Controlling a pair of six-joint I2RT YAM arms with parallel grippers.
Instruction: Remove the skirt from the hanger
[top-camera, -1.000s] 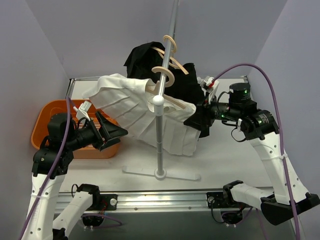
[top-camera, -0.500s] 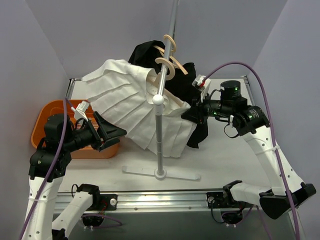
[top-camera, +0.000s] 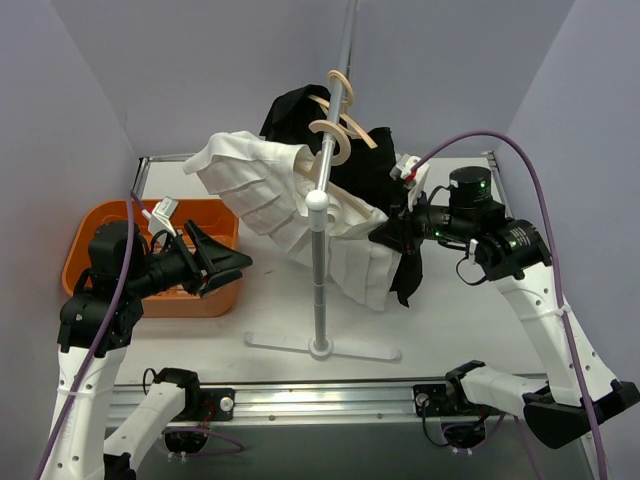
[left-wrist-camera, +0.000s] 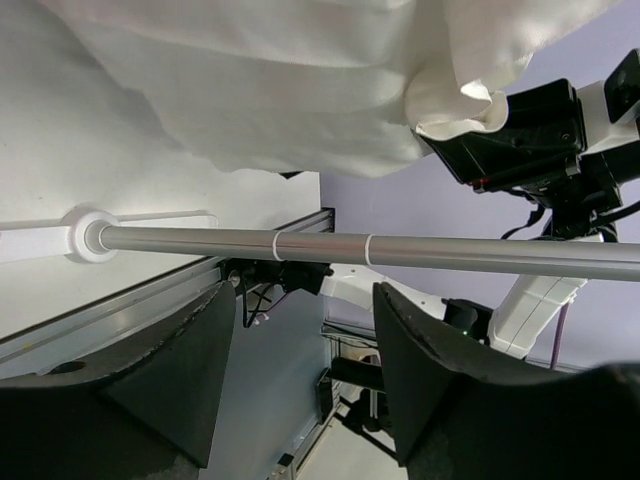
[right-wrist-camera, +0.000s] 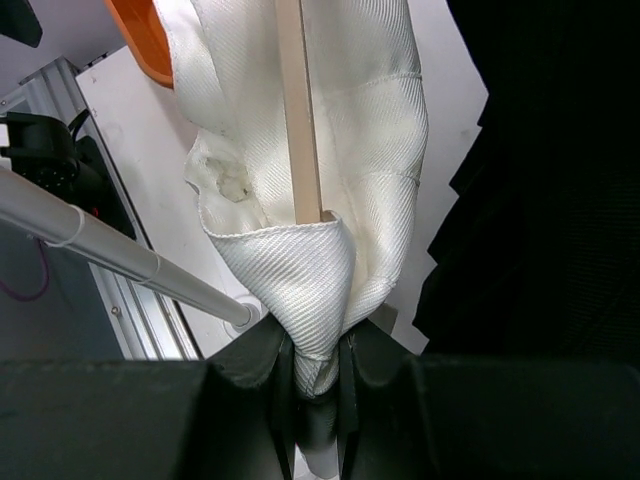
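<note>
Skirt (top-camera: 270, 195) now more bunched, hanger (right-wrist-camera: 298, 110) mostly covered

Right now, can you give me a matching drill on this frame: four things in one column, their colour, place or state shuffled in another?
Things:
1. skirt
2. bin
3. black garment
4. pole

States:
A. orange, at the table's left
B. white, its edge pinched in the right jaws
C. hung beyond the skirt
D. grey, upright

Pairs: 1-B, 2-A, 3-C, 4-D
</note>
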